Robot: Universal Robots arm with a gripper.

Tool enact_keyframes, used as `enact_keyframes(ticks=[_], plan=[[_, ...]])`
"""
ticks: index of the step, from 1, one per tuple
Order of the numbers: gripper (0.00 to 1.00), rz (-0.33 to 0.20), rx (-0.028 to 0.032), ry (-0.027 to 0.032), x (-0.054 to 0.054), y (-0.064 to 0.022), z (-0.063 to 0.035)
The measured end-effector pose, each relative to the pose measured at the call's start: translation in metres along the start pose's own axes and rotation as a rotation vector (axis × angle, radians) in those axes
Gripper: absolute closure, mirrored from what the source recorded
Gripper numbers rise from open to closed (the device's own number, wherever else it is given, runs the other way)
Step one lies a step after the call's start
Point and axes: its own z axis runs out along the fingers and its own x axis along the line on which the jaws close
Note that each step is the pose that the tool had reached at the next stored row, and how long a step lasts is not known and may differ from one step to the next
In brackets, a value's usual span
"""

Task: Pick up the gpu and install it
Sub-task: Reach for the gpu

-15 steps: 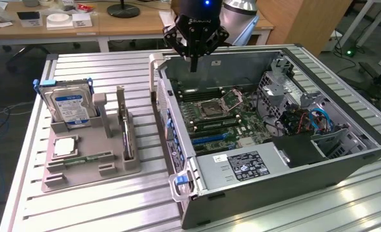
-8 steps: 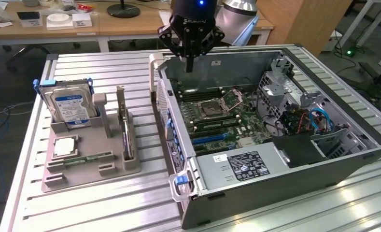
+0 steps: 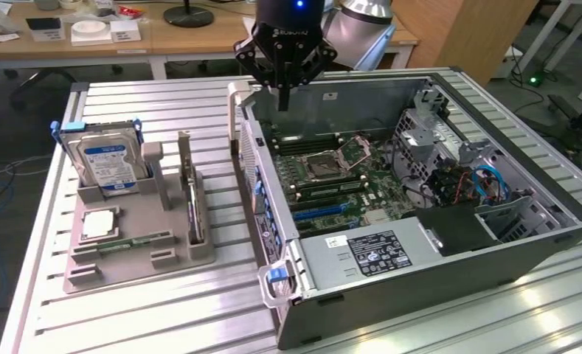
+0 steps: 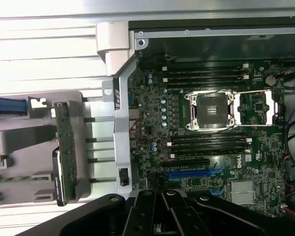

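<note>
**Gpu on edge in its holder, beside the empty gripper**

The gripper (image 3: pixel 282 97) hangs over the computer case's (image 3: pixel 527 247) far corner, its fingers drawn together on nothing. The gpu (image 3: pixel 193 206) stands on edge in the grey holder (image 3: pixel 133 254), toward the exterior view's left, with its long axis parallel to the case wall.

the desk (image 3: pixel 143 103) (image 4: pixel 39 54) is a pale metal top made of long ribbed slats, reflecting light in places. two things rest directly on it. a grey moulded holder (image 3: pixel 148 217) (image 4: pixel 19 132) sits toward the exterior view's left. near it, toward the exterior view's right, an open computer case (image 3: pixel 419 284) (image 4: pixel 122 118) lies on its side. a narrow strip of bare slats shows between holder and case.
</note>
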Motion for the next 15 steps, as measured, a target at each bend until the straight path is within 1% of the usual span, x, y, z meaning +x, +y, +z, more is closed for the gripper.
enact_keyframes(ticks=[15], plan=[[0.9, 0.0, -0.0001, 0.0, 0.012, -0.0009, -0.0003]])
